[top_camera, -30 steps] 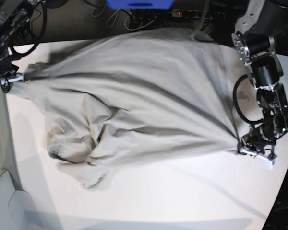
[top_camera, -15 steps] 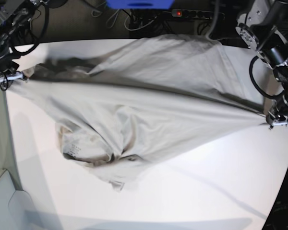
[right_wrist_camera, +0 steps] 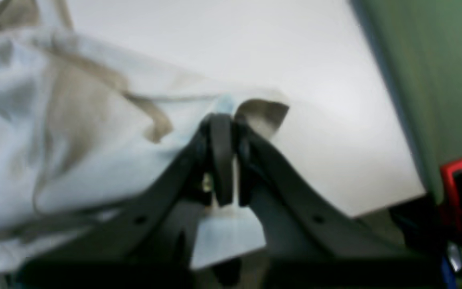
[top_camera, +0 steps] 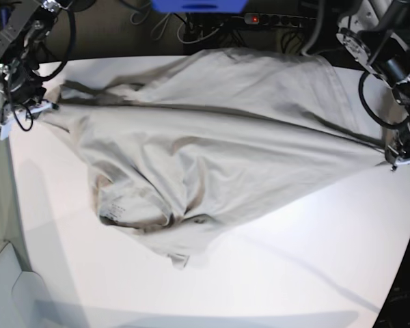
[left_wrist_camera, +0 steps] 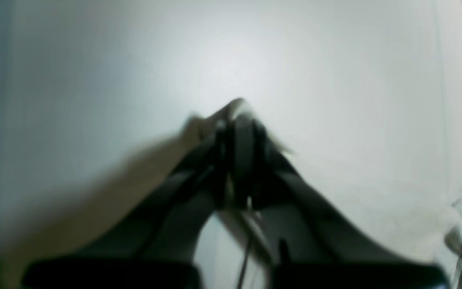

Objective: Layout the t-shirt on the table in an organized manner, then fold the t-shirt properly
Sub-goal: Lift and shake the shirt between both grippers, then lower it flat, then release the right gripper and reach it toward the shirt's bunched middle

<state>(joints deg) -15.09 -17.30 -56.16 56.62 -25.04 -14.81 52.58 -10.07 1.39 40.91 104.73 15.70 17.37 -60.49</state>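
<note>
Left pincer [top_camera: 398, 158]: jaws pressed together on a bit of the t-shirt [top_camera: 212, 150] hem at the worktop's [top_camera: 294, 273] right edge in the base view. Its wrist view is blurred, but a beige scrap shows at the tips [left_wrist_camera: 237, 116], so I read it as a grip.

Right pincer [top_camera: 34, 108]: at the left edge near the far corner. In its wrist view the jaws look nearly together with a cloth corner [right_wrist_camera: 261, 112] poking out past the tips [right_wrist_camera: 223, 124]. Can't tell whether it is clamped or has a slight gap, so I won't call it either way.

Progress, my read:
- Layout stage, partly done. Shirt is stretched between the two pincers across the far half of the worktop, a taut ridge running edge to edge.
- Not flat. The near part sags into a bunched lobe left of centre, with the neck label [top_camera: 113, 210] showing and folds piled around it. The far strip looks doubled over along the far edge.
- Sleeves and collar not clearly laid out; can't identify which corners are held.
- Folding not started.

Left to do: flatten the bunched lobe, square the shirt up, then fold.

Geometry: shirt spans between the pincers, touching both at its extreme ends. The near strip and near right of the worktop are bare white.
</note>
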